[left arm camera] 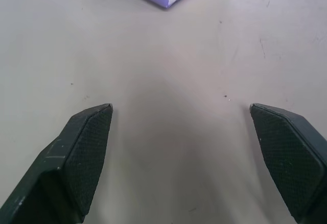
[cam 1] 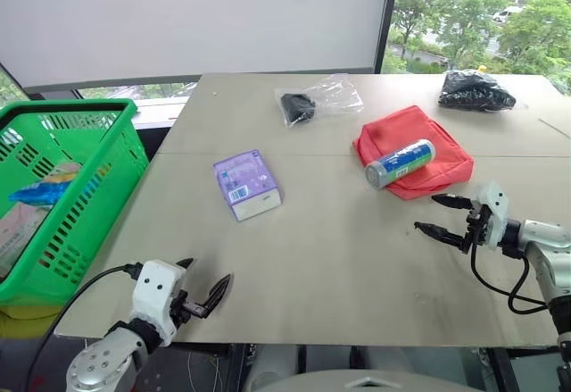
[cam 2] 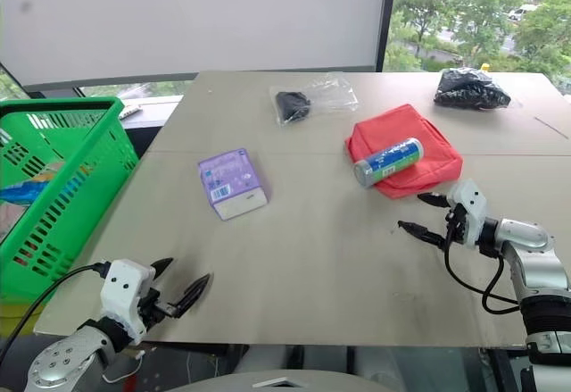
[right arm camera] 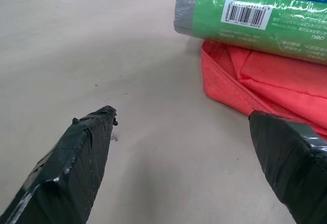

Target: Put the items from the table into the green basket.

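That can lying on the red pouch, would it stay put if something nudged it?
Probably not. The can is round and lies on its side across the soft pouch, so a nudge would likely roll it off. Its glossy label looks slippery. The pouch looks limp and would probably sag if lifted.

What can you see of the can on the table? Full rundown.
The can is a silver cylinder with a blue and green label wrapped in shiny film, with a white barcode patch on the green part. It lies on its side, slantwise, on top of the red pouch, with its silver end sticking out over the pouch's near edge. Nothing else touches it; the open right gripper is close by.
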You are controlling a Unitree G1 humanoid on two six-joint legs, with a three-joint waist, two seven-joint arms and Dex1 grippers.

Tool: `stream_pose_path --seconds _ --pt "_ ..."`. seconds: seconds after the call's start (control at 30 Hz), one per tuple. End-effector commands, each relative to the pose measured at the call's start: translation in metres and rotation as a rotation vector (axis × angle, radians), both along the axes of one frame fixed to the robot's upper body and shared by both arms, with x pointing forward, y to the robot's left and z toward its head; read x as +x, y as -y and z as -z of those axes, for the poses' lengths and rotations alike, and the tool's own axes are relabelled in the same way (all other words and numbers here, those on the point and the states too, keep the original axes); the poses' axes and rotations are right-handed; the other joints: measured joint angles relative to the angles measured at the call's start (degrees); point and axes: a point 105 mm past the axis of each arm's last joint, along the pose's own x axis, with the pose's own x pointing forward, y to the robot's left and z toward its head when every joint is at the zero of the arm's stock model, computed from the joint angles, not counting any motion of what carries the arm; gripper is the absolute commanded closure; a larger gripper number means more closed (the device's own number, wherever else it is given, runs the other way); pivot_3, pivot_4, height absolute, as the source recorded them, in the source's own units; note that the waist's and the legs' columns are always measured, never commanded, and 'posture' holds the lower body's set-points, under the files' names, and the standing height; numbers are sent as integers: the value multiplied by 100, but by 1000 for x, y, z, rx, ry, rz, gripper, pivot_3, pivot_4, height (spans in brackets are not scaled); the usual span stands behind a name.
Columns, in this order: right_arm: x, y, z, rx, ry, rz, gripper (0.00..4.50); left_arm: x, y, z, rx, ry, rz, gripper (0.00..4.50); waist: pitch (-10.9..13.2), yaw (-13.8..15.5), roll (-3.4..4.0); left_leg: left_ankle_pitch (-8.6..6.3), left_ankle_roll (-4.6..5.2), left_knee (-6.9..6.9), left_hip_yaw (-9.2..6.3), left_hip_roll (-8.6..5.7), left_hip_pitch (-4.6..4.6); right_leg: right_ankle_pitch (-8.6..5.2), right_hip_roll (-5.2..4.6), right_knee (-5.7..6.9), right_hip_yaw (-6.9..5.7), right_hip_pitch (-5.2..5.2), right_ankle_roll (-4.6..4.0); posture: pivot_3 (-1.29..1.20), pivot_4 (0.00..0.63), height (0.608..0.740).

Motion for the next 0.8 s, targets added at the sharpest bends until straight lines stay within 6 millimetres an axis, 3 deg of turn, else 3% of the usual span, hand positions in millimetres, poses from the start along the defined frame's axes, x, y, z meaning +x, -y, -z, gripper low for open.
stream_pose_path --seconds 0.03,0.8 --pt "3 5 -16 2 54 6 0 4 4 -13 20 56 31 38 0 -1 0 0 0 0 0 0 0 0 0 0 0 0 0 41 33 740" --pt "6 8 -18 -4 55 27 0 8 10 -19 -12 89 44 38 0 -3 0 0 0 1 1 0 0 0 2 1 0 0 0 44 36 740"
